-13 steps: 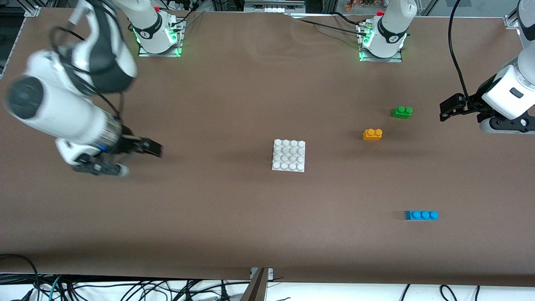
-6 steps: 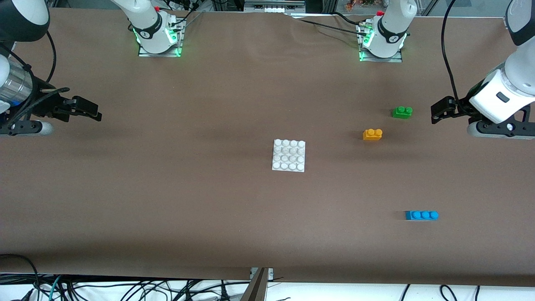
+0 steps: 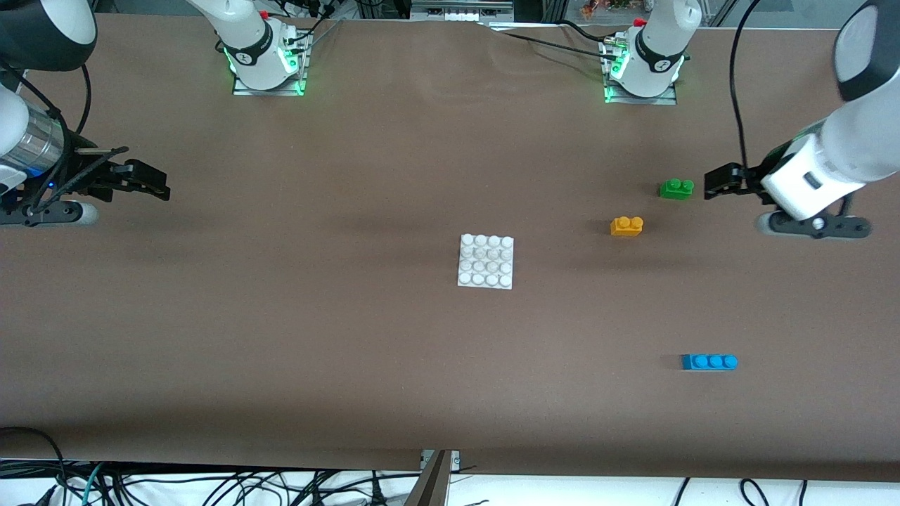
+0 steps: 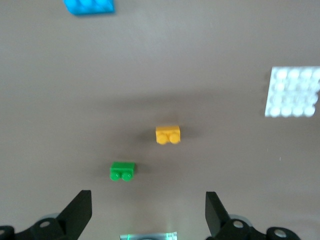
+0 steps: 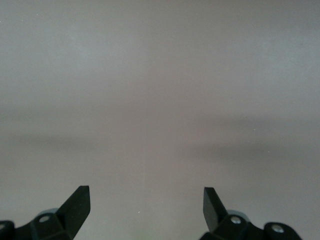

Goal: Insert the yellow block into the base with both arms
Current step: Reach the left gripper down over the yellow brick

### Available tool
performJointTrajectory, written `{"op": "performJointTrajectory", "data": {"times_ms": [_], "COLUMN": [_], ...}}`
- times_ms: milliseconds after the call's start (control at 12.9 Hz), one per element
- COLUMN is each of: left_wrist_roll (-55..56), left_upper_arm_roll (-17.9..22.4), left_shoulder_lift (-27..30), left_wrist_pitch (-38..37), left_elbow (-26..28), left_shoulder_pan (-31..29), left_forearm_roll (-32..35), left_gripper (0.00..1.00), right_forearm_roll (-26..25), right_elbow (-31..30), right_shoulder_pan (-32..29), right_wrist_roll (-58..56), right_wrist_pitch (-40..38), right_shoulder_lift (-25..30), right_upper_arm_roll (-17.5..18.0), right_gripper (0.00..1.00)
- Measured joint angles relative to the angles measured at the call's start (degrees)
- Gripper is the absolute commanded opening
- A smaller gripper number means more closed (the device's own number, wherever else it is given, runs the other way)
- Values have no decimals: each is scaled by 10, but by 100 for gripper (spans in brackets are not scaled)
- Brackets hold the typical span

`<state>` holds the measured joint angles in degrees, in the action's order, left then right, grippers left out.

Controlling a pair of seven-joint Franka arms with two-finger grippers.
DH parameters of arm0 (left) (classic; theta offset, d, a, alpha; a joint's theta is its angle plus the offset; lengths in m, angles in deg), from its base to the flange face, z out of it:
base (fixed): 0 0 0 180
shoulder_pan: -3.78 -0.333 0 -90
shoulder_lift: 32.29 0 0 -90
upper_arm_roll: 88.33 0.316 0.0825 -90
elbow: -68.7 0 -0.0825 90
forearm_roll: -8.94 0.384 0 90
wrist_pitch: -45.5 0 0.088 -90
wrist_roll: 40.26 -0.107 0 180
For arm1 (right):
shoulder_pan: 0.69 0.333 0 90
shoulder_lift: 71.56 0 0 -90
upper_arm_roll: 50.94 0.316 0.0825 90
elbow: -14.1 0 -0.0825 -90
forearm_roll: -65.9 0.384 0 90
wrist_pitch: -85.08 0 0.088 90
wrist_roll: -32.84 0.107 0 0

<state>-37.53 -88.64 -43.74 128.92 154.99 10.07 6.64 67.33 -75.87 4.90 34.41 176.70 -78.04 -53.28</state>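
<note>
left gripper [image 3: 718,182] wide open, empty – beside green brick [image 3: 676,188]; right gripper [image 3: 151,184] open, empty.

Yellow block [image 3: 626,225] as landmark: bare table all round it. Green brick [image 3: 676,188] near, toward left arm's base; white base [image 3: 486,261] and blue brick [image 3: 709,362] well apart.

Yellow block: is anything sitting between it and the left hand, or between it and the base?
The green brick lies close to the line from the open left hand to the yellow block, and may need skirting. Nothing visible stands between the block and the base; only bare table.
</note>
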Motion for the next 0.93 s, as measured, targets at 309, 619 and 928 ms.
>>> {"op": "performJointTrajectory", "data": {"times_ms": [309, 619, 928], "left_wrist_roll": [0, 1, 4], "left_upper_arm_roll": [-17, -26, -36], "left_shoulder_lift": [-102, -120, -64], "left_wrist_pitch": [87, 251, 362], "left_elbow": [12, 124, 291], "left_shoulder_pan": [7, 7, 7], "left_forearm_roll": [0, 0, 0], "left_gripper": [100, 100, 100], "right_forearm_roll": [-1, -1, -2], "right_elbow": [11, 31, 34], "right_shoulder_pan": [-1, -2, -2], "right_wrist_roll": [0, 0, 0], "right_wrist_pitch": [0, 0, -1], "right_shoulder_lift": [1, 1, 1], "right_upper_arm_roll": [-1, -1, -1], "right_gripper": [100, 100, 100]}}
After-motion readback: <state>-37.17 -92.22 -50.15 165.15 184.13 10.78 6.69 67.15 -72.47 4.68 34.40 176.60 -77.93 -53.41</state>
